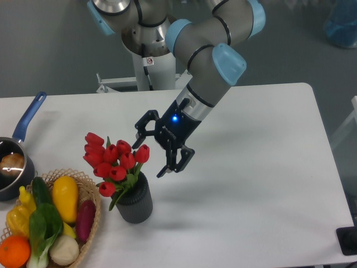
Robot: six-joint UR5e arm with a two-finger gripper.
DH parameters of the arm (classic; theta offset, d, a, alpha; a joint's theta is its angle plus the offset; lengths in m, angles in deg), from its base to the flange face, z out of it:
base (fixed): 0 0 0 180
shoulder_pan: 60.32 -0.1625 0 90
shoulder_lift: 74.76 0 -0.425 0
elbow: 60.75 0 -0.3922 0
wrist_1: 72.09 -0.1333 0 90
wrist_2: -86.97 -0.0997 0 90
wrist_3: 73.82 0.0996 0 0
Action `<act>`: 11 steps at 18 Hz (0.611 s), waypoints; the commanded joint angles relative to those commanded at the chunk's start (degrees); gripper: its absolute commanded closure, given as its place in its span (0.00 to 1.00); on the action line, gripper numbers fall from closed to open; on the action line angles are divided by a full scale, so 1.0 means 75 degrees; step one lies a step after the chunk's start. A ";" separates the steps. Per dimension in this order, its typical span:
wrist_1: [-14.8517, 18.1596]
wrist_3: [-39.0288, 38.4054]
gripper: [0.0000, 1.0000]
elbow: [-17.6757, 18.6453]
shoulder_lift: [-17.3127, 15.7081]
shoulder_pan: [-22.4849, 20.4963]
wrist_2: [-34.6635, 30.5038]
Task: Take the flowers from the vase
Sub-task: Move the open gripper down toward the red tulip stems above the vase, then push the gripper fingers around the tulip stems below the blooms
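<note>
The flowers (114, 162), a bunch of red tulip buds with green leaves, stand in the vase (135, 201), a short dark grey ribbed cylinder at the lower left of the white table. My gripper (149, 158) hangs open just to the right of the buds, its black fingers spread, one fingertip above and left of the rightmost bud and the other lower right. Nothing is between the fingers. They do not touch the flowers.
A wicker basket (92, 198) of colourful vegetables sits left of the vase at the table's front left corner. A dark pot with a blue handle (29, 116) stands at the left edge. The robot's base column (150, 61) rises behind the table.
</note>
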 joint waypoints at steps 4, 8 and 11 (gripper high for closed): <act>-0.0012 0.0023 0.00 -0.0012 0.0024 0.0047 0.0000; -0.0012 0.0058 0.00 -0.0012 0.0082 0.0094 0.0012; -0.0070 0.0094 0.00 -0.0012 0.0164 0.0200 0.0000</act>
